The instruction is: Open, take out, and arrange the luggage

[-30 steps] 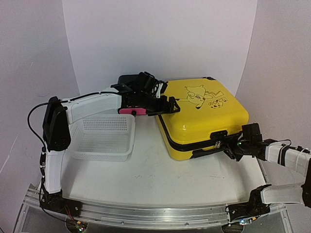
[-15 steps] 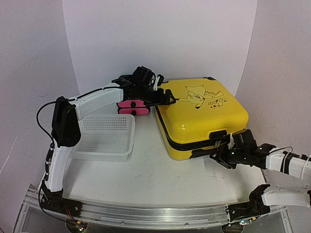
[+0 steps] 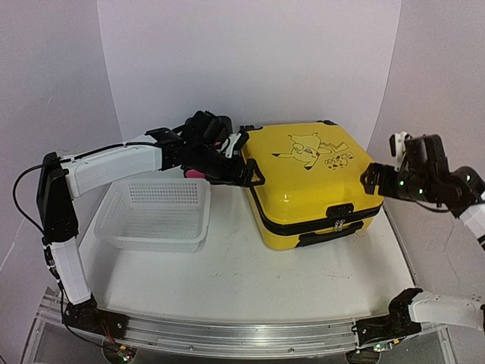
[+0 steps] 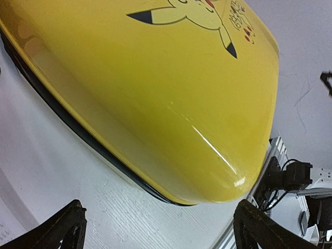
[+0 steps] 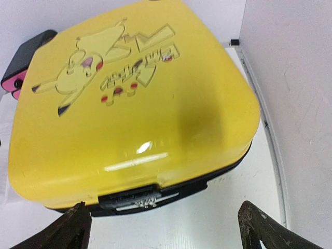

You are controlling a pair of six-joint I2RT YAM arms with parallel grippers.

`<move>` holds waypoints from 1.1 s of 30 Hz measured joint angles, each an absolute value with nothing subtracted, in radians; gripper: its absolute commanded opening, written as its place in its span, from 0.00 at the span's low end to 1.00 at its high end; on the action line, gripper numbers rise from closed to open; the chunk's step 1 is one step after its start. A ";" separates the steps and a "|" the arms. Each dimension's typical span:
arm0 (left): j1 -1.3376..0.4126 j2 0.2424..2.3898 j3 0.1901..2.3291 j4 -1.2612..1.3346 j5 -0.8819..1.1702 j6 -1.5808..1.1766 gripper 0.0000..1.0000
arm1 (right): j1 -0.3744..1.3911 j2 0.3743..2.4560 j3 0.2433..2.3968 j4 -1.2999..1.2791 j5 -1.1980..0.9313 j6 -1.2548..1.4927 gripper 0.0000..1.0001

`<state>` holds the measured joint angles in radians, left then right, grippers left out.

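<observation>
From above the desk [image 3: 227, 280], the overhead camera shows both my arms at once, along with a white mesh basket [image 3: 159, 216] standing left of the luggage [image 3: 311, 182]. My left tool [image 3: 244, 165] reaches over the basket to the luggage's left side. My right tool [image 3: 373, 179] hangs in the air off its right side, apart from the shell.

My left wrist camera sees little of that. It sees the glossy lid [image 4: 155, 104] close up, the black zipper band [image 4: 78, 129] under it, parts of my right arm at the right edge, and my left tool [image 4: 163, 228] with its fingertips [image 4: 67, 228] spread wide and nothing between them. Whether a finger touches the shell I cannot tell.

My right wrist camera looks down on the whole lid and shows the small black-and-pink box [image 5: 21, 67] behind the far corner. My right tool [image 5: 171, 228] is also spread wide and holds nothing.

The luggage lies flat on the desk with its lid closed. It is bright yellow with a black cartoon drawing [image 5: 104, 67] on top, and a black lock [image 5: 129, 196] sits in the dark band on the near side
</observation>
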<state>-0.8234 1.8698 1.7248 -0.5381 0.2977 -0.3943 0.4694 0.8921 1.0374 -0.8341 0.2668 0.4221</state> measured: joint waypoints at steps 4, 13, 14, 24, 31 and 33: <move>-0.845 1.825 1.643 -0.494 0.330 -0.435 0.99 | 0.290 1.108 1.308 -0.849 0.185 0.367 0.98; -0.878 1.825 1.599 -0.421 0.373 -0.509 0.99 | -0.051 1.594 1.603 -0.857 -0.212 0.419 0.98; -0.880 1.827 1.599 -0.413 0.376 -0.514 0.99 | -0.067 1.622 1.607 -0.857 -0.258 0.425 0.98; -0.857 1.934 1.668 -0.391 0.461 -0.526 0.97 | -0.158 1.655 1.516 -0.819 -0.426 0.392 0.86; -0.775 1.939 1.683 -0.374 0.496 -0.532 0.95 | -0.112 1.547 1.348 -0.704 -0.456 0.400 0.85; -0.748 1.939 1.683 -0.376 0.496 -0.533 0.96 | -0.056 1.507 1.317 -0.706 -0.430 0.408 0.86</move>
<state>-0.7483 1.9388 1.6829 -0.3756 0.4957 -0.5335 -0.0555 1.5070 1.3167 -0.7063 -0.4297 0.4080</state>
